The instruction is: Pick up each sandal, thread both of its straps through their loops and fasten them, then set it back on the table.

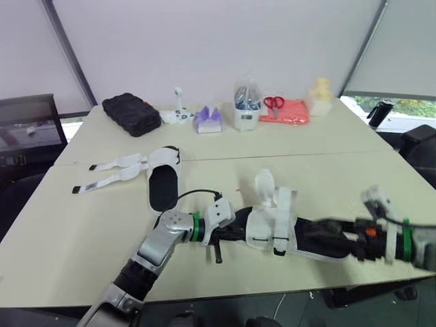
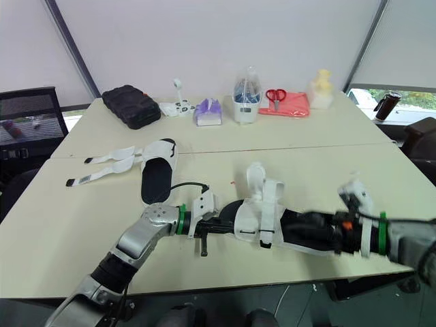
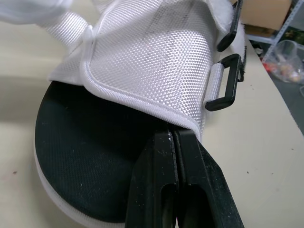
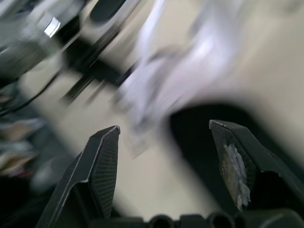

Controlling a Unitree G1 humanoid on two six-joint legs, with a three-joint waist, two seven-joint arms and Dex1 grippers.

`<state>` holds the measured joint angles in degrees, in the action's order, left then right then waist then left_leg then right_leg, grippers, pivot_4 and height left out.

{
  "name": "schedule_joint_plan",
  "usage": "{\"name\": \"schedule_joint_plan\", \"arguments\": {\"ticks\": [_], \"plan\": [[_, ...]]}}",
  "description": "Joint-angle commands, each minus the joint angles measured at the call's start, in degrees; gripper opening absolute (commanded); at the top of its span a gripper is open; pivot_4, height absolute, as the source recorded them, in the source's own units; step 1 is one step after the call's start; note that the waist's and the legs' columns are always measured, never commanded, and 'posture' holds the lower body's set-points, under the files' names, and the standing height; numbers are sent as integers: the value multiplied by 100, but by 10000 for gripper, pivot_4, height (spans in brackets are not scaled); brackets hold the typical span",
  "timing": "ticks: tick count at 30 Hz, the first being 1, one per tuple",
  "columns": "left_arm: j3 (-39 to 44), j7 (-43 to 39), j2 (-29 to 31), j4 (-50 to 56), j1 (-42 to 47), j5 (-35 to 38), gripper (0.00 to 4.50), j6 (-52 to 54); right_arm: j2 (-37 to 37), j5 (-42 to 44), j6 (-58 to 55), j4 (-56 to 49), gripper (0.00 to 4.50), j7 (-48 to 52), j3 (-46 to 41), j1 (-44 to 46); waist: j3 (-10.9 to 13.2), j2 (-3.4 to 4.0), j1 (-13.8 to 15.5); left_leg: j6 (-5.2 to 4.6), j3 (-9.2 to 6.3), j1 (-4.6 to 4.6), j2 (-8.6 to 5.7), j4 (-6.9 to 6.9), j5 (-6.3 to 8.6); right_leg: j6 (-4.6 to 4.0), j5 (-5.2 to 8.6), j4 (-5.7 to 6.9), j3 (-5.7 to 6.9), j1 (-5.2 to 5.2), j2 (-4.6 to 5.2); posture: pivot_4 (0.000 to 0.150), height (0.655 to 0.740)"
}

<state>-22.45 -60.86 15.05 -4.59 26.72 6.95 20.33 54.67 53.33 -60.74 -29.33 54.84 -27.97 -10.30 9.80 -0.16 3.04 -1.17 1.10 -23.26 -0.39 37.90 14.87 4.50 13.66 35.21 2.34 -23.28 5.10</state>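
**Near sandal (image 1: pixel 272 228) between two grippers**

Lies at the front of the table (image 1: pixel 340 157), white straps standing up. Meets the left gripper (image 3: pixel 173 135) at its toe end, fingers pressed together against the edge of the white upper. Has the right gripper (image 4: pixel 164 126) over its heel end, jaws spread wide. Farther back: second sandal (image 1: pixel 163 180), straps loose and splayed flat. Beyond: black pouch (image 1: pixel 131 113), scissors (image 1: pixel 274 103).
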Motion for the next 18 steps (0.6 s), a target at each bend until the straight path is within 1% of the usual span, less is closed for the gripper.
{"name": "schedule_joint_plan", "arguments": {"ticks": [1,4,9,14,18], "plan": [[-526,-219,-81,-209,-139,-71,0,43,-248,244,-13,-578,32405,-197,-133,-435,-12,-1,-2,0,1,0,0,1,0,0,0,-1,0,0,1,1500,7400],[-551,-249,-125,-291,-94,-91,0,-1,-446,-1,238,-644,32405,-388,118,-637,-31,-1,-1,1,2,1,-1,11,1,-1,2,-3,1,6,4,1500,7400],[-577,-293,-124,-340,-63,-107,0,-42,-563,-247,525,-507,32405,-534,353,-619,-43,-6,3,1,4,-1,-6,16,1,-2,2,-10,2,8,9,1500,7400],[-553,-300,-97,-420,-15,-172,0,-121,-637,-606,863,74,32405,-520,880,-149,-45,-11,6,-1,5,-2,-8,16,2,-2,2,-11,2,7,9,1500,7400],[-545,-278,-96,-417,-25,-188,0,-149,-736,-593,908,267,32405,-500,1131,101,-45,-12,9,-1,4,-3,-9,15,2,-1,2,-11,0,6,10,1500,7400]]}}
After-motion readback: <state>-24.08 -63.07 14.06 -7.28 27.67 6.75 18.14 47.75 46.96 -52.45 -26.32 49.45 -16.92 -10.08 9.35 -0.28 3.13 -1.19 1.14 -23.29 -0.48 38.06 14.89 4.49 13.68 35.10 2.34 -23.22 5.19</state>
